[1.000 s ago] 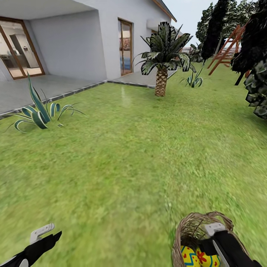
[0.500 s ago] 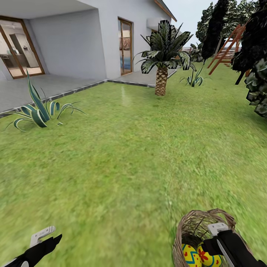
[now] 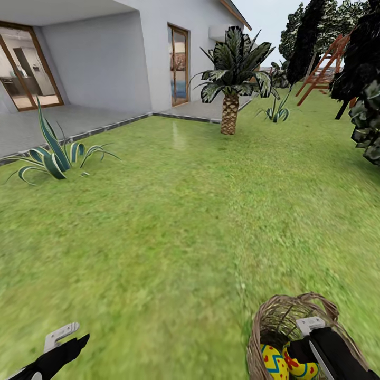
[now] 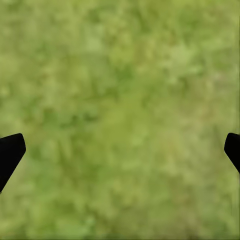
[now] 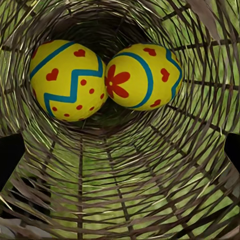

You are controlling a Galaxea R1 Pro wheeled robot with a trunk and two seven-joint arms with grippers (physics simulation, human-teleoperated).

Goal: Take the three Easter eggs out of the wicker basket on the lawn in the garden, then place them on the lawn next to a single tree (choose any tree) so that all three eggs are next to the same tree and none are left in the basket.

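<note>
lower now, the right gripper (image 3: 316, 345) hangs spread over two eggs (image 5: 67, 80) in the wicker basket (image 3: 274, 316); left gripper (image 4: 120, 145) spread above lawn (image 3: 174, 221).

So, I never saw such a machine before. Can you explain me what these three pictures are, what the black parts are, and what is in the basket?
It is a simulated robot with two arms, in a garden. The big picture comes from a camera on its head, looking down over the lawn toward a white house and a palm.

The black shapes at the bottom are its arms. The left gripper hangs above bare grass, and its wrist camera looks down between two open fingers.

The right gripper is over the wicker basket. Its wrist camera looks into the basket, where two yellow painted Easter eggs lie side by side. Neither gripper holds anything. A third egg cannot be seen here.
</note>
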